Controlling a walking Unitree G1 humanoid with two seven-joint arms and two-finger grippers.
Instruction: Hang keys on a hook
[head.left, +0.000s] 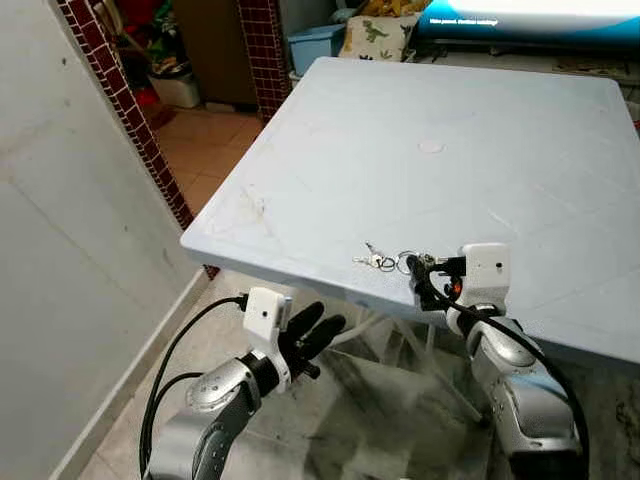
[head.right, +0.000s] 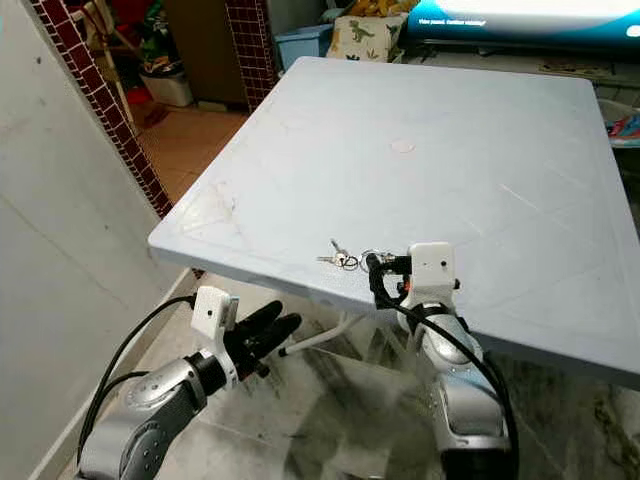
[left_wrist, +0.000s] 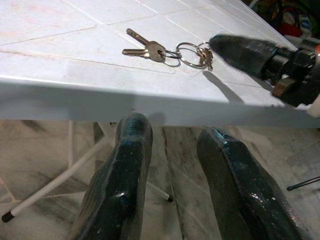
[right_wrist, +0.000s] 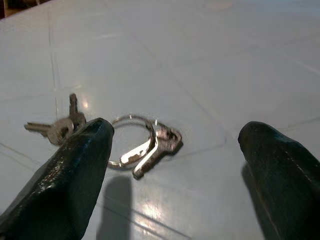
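Note:
A bunch of silver keys (head.left: 383, 261) on linked rings lies flat on the white plastic table (head.left: 450, 150), close to its front edge. My right gripper (head.left: 425, 272) reaches over that edge, just right of the keys. It stands open, and in the right wrist view the keys (right_wrist: 145, 145) lie on the tabletop between and slightly ahead of its two black fingers, untouched. My left gripper (head.left: 328, 318) is open in front of the table edge, to the left, holding nothing. The left wrist view looks forward past its fingers (left_wrist: 125, 165) at the keys (left_wrist: 167, 50) and the right gripper's finger (left_wrist: 240, 47).
A pale wall (head.left: 70, 250) rises close on my left, ending in a dark red tiled pillar (head.left: 130, 120). White table legs (head.left: 400, 335) cross under the table over a grey marbled floor. A blue bin (head.left: 315, 45) and a dinosaur cushion (head.left: 378, 35) sit beyond the table.

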